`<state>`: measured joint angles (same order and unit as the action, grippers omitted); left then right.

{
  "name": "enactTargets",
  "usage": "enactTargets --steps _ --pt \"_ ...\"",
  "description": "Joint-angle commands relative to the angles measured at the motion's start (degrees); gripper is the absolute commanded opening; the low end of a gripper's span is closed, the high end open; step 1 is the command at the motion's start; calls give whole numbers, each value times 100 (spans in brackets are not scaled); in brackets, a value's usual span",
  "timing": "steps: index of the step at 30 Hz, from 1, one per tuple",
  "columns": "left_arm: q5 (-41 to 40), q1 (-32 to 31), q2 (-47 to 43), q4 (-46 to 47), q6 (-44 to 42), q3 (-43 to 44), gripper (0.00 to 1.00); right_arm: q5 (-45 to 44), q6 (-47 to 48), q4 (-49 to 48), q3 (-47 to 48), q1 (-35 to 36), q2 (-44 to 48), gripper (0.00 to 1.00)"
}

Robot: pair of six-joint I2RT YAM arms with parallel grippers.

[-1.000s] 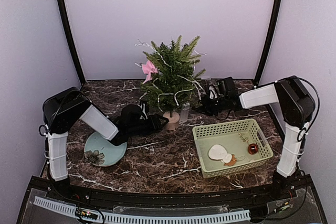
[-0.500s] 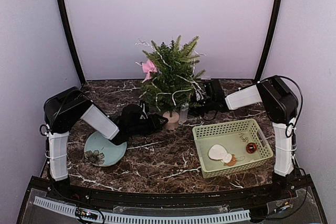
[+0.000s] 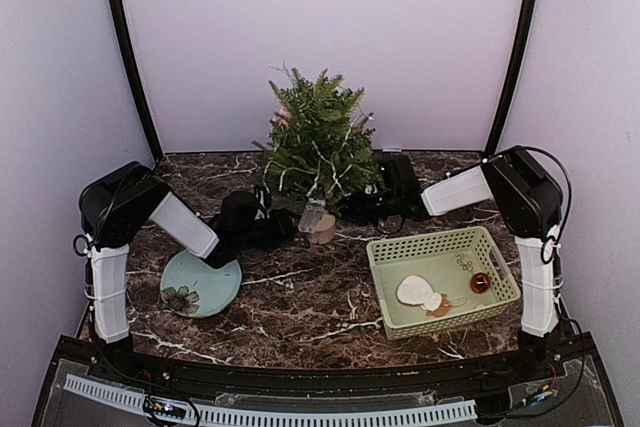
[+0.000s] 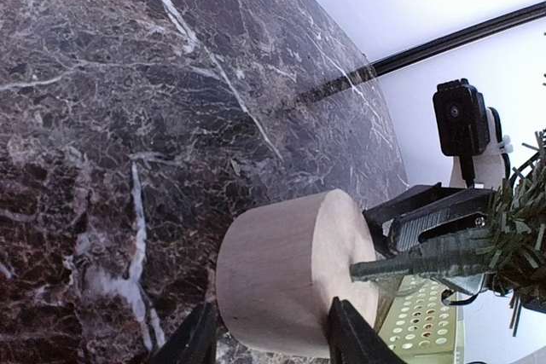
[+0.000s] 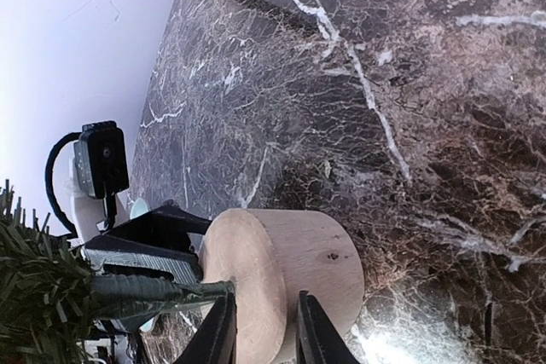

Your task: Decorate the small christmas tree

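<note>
Left gripper [image 4: 269, 338] is opening beside the small christmas tree's pot [image 4: 290, 270], right gripper [image 5: 260, 330] sits narrow but I can't tell if it's gripping, pink bow [image 3: 284, 115] is on, ornaments [image 3: 412, 291] left in the right-edge basket [image 3: 450, 319].

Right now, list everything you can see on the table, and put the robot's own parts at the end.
small christmas tree: one, dark green in beige pot, back centre.
pink bow: one, pink, tree's upper left.
plate: one, pale blue, flower print, front left.
basket: one, pale green, front right.
white ornaments: two, white, in basket.
red bauble: one, dark red, in basket.
table: one, dark marble, under everything.
left tool: one, black, fingers flanking the pot.
right tool: one, black, at the pot's right.
</note>
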<state>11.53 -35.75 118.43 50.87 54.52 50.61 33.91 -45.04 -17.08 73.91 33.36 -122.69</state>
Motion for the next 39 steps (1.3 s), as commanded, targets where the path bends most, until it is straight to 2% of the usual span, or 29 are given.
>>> enactTargets --steps 1,9,17,26,33,39 --pt "0 147 -105 -362 -170 -8 47 209 -224 -494 -251 218 -36 26" --pt "72 267 -236 -494 -344 -17 48 234 -402 -781 -534 346 53 26" --pt "-149 322 -730 -628 -473 -315 53 52 -411 -860 -1008 195 721 27" --pt "-449 501 -1517 -729 -408 -904 63 -64 -330 -731 -1571 -204 1642 37" --pt "-895 608 -2269 -1136 -312 -1322 72 -296 85 330 -2057 -603 2612 41" --pt "-1428 639 -3159 -1709 -454 -1686 77 -848 1170 2378 -2466 -726 3904 45"
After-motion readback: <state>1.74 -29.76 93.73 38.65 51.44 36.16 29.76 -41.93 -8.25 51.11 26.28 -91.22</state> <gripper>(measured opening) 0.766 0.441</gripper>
